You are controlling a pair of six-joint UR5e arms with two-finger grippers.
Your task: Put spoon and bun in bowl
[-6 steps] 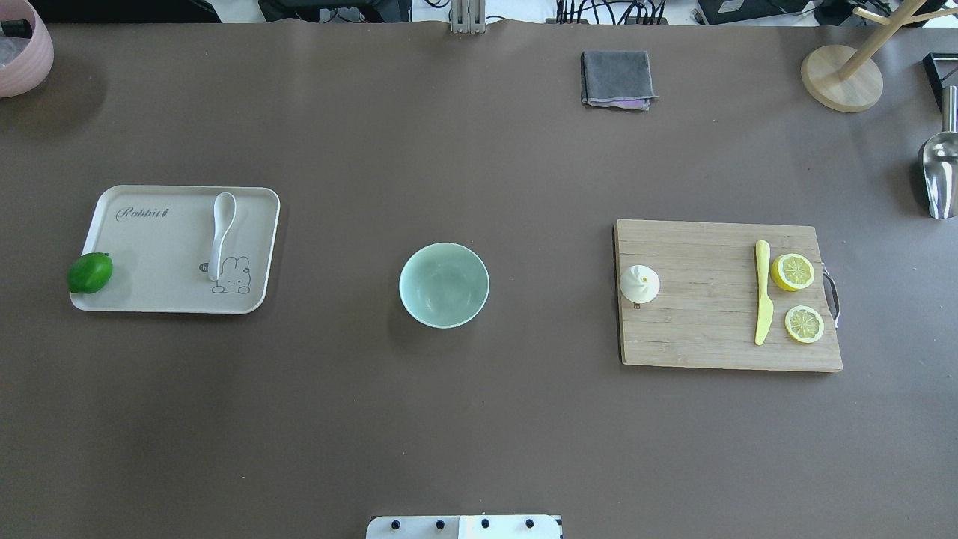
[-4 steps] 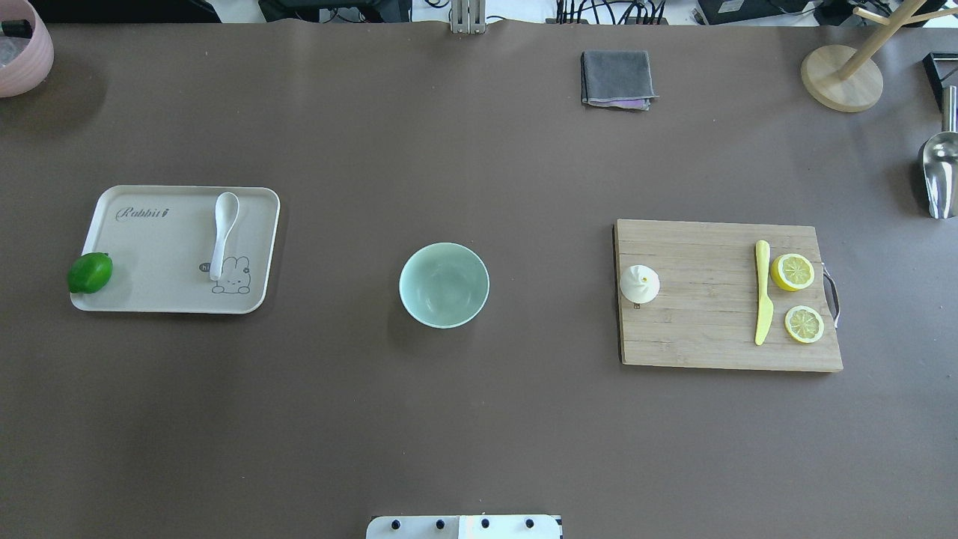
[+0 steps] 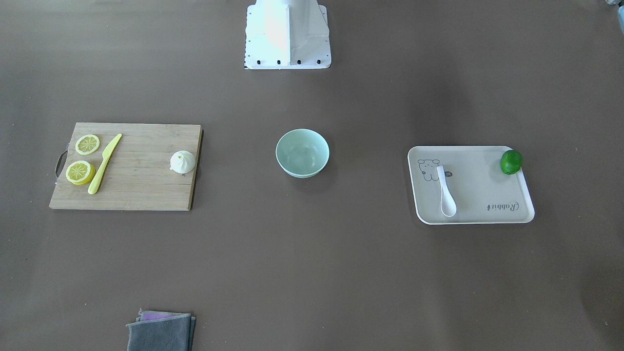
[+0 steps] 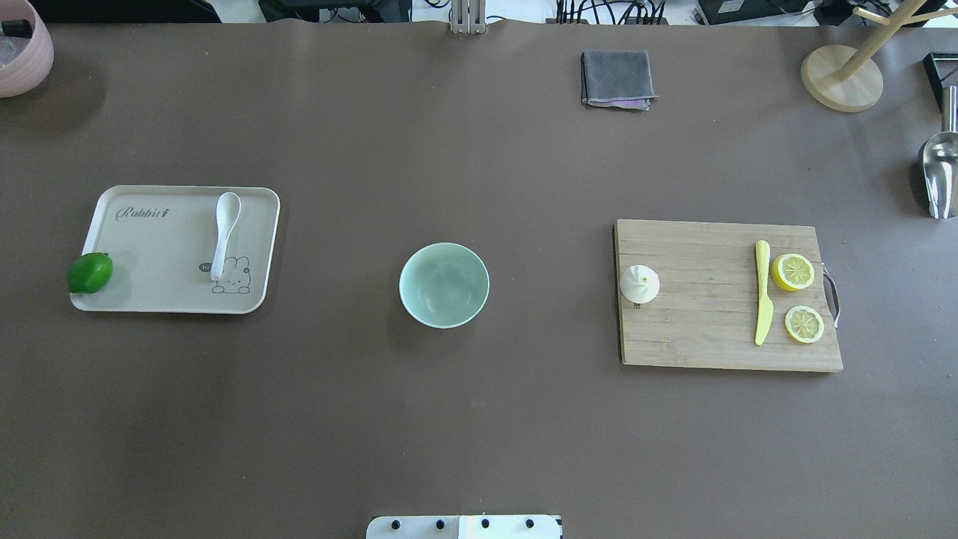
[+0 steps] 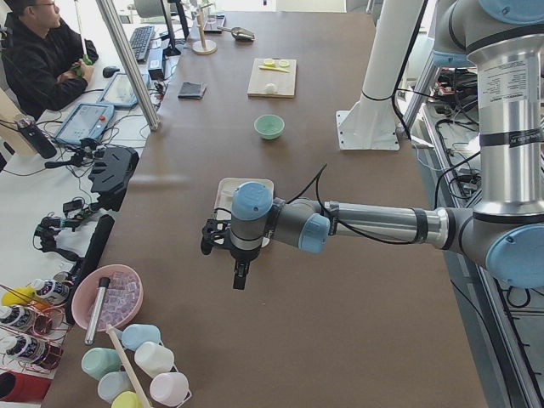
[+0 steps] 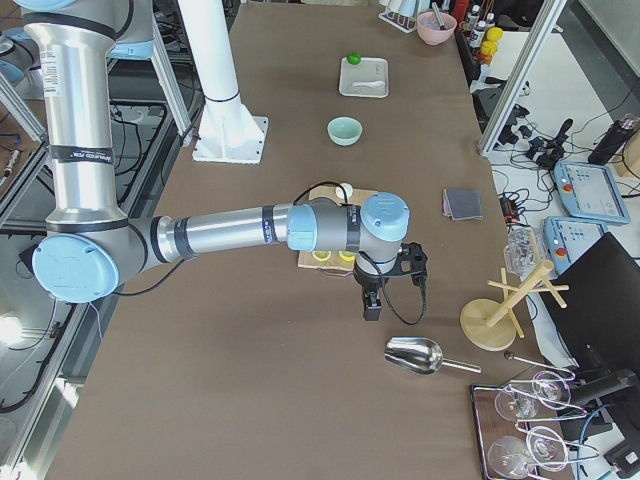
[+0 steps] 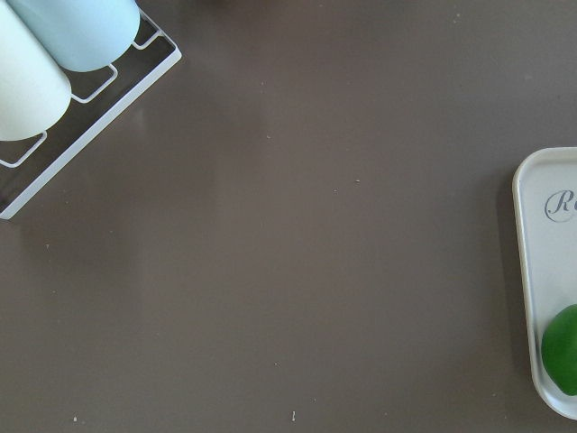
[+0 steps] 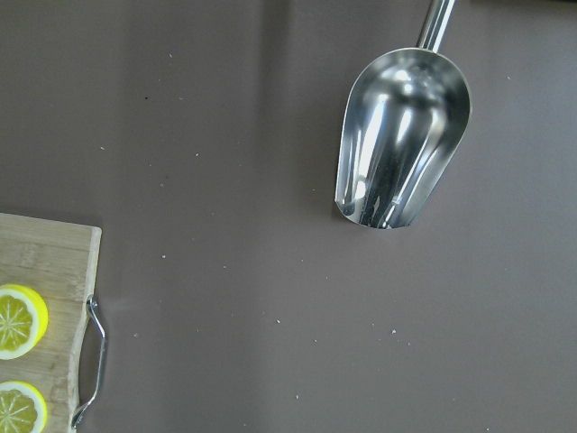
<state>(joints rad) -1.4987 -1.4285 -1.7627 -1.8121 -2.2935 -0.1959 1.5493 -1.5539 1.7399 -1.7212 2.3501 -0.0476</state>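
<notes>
**Nothing in the bowl yet: both pickups remain**

Front-facing: the mint-green bowl (image 3: pixel 302 130) stands empty in the middle of the surface (image 3: pixel 312 273). The glossy white spoon (image 3: pixel 446 197) lies on the rabbit tray (image 3: pixel 487 195), and the pleated bun (image 3: pixel 182 162) sits on the cutting board (image 3: pixel 141 190).

Overhead: both are well apart from the bowl.

Side views: the left end effector (image 5: pixel 241 276) hangs near the tray and the right end effector (image 6: pixel 371 305) near the board's handle end. I cannot tell whether either is spread or pressed together.

Wrist views: neither shows the spoon or the bun.

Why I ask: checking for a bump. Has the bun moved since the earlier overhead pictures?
No. The bun sits at the same spot on the wooden cutting board's left edge.
</notes>
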